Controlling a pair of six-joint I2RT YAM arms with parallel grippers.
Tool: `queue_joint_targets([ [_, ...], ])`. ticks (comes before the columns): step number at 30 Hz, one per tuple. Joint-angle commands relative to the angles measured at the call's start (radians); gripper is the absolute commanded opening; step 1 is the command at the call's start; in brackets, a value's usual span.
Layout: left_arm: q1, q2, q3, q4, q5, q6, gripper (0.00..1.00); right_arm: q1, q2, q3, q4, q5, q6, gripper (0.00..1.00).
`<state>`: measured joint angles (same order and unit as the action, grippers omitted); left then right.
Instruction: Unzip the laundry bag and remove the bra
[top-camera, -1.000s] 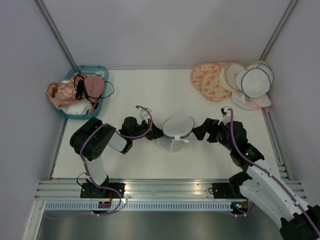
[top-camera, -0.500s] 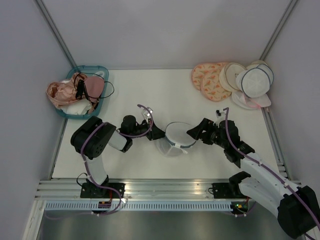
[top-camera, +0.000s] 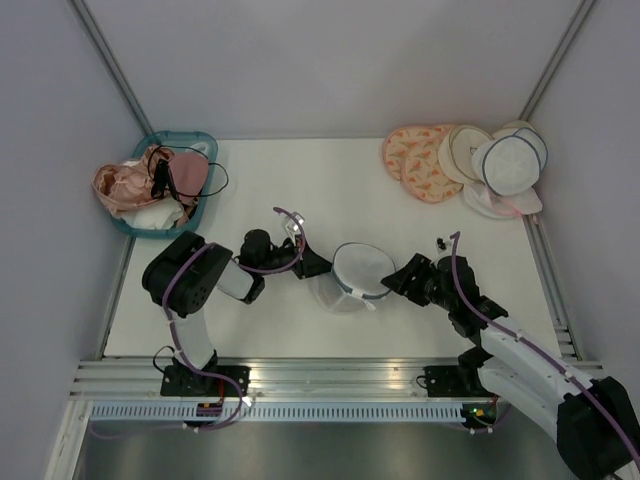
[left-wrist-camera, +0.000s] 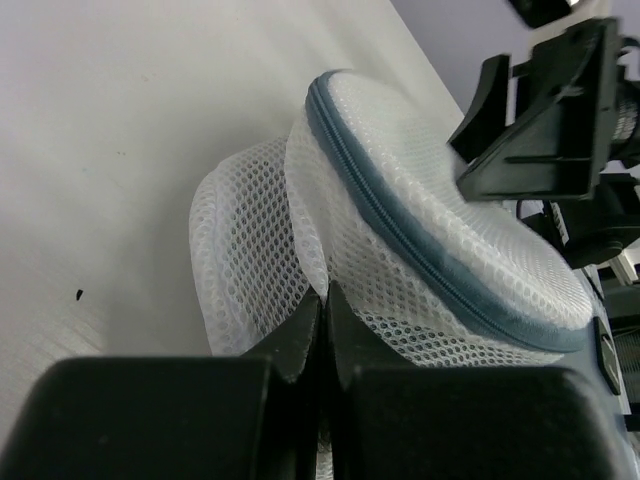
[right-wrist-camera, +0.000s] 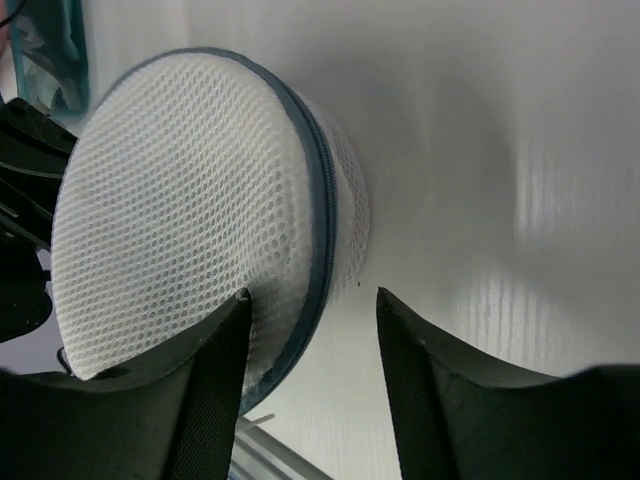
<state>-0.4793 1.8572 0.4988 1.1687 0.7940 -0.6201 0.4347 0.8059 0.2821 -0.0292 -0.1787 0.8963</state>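
The laundry bag, white mesh with a dark blue zipper round its lid, lies mid-table between the two arms. It also shows in the left wrist view and the right wrist view. My left gripper is shut, pinching the bag's mesh side wall. My right gripper is open; one fingertip lies against the lid near the zipper, the other over bare table. The zipper looks closed. The bra is hidden.
A teal basket with pink and black garments stands at the back left. Peach patterned and cream round bags, plus another white blue-trimmed bag, are piled at the back right. The table's near edge rail runs below.
My right gripper has moved down and left, closing in on the bag's right side. The bag has tilted and shifted slightly; the left gripper kept its hold.
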Motion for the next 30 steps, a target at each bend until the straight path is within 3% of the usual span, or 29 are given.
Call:
queue_joint_targets([
  [1, -0.004, -0.016, 0.009, 0.103, 0.044, -0.043, 0.02, 0.002, 0.076, -0.056, 0.227, -0.091, 0.108, 0.57],
  [2, -0.004, -0.024, 0.004, 0.098, 0.039, -0.058, 0.02, 0.004, 0.090, -0.066, 0.305, -0.106, 0.142, 0.48],
  [3, -0.004, -0.032, 0.006, 0.094, 0.034, -0.070, 0.02, 0.004, 0.101, -0.076, 0.339, -0.119, 0.156, 0.25],
  [5, -0.004, -0.067, -0.002, 0.080, 0.024, -0.110, 0.03, 0.004, 0.101, -0.090, 0.367, -0.113, 0.171, 0.01],
  [7, -0.005, -0.119, -0.003, 0.045, -0.012, -0.139, 0.15, 0.004, 0.061, -0.086, 0.356, -0.097, 0.168, 0.01],
  [8, -0.005, -0.145, -0.008, 0.005, -0.018, -0.164, 0.35, 0.004, 0.044, -0.083, 0.330, -0.076, 0.167, 0.01],
  [11, -0.008, -0.301, -0.026, -0.130, -0.107, -0.182, 0.57, 0.004, -0.016, -0.064, 0.273, -0.041, 0.158, 0.00],
  [13, -0.015, -0.475, -0.037, -0.310, -0.206, -0.190, 0.71, 0.006, -0.048, -0.058, 0.259, -0.025, 0.165, 0.00],
  [17, -0.048, -0.755, 0.009, -0.746, -0.390, -0.190, 0.88, 0.004, -0.074, -0.064, 0.250, 0.021, 0.199, 0.00],
  [19, -0.064, -0.817, 0.026, -0.942, -0.420, -0.210, 0.89, 0.004, -0.077, -0.073, 0.265, 0.035, 0.233, 0.00],
  [23, -0.111, -0.935, -0.032, -1.026, -0.414, -0.317, 0.90, 0.006, -0.071, -0.099, 0.353, 0.036, 0.295, 0.01],
  [27, -0.255, -0.945, -0.107, -0.963, -0.464, -0.432, 0.91, 0.010, -0.065, -0.130, 0.442, 0.022, 0.360, 0.01],
  [30, -0.312, -0.899, -0.177, -0.749, -0.476, -0.544, 0.91, 0.021, -0.048, -0.147, 0.520, -0.002, 0.395, 0.01],
])
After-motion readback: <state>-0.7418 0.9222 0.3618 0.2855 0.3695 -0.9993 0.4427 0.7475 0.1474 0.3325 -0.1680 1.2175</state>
